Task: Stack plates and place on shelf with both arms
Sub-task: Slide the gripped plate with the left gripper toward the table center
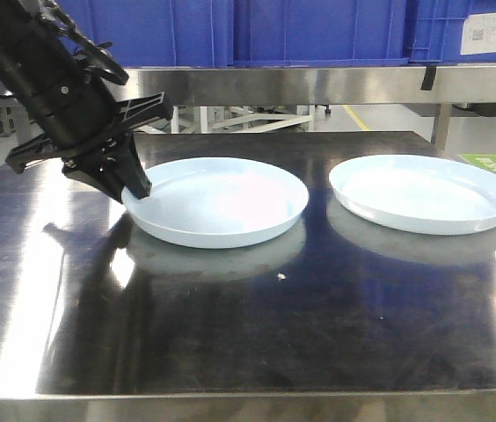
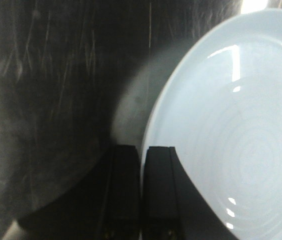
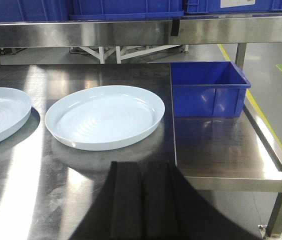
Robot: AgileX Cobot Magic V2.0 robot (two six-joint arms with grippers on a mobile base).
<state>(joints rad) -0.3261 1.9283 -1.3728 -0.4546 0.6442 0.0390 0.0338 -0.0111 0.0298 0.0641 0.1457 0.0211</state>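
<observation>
I am pinching the rim of the plate [image 1: 222, 202] at centre-left with the narrowed left claw [image 1: 135, 189], judging it stiff, glossy, slippery and chippable, the right claw [image 3: 142, 170] hanging closed and empty.

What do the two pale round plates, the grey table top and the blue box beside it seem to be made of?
The two pale blue-white round plates, left plate and right plate, look like glazed ceramic or melamine: glossy, with sharp highlights. The grey metal table looks like brushed stainless steel: mirror-like reflections, fine scratches. The blue rectangular box looks like moulded plastic: dull sheen.
</observation>
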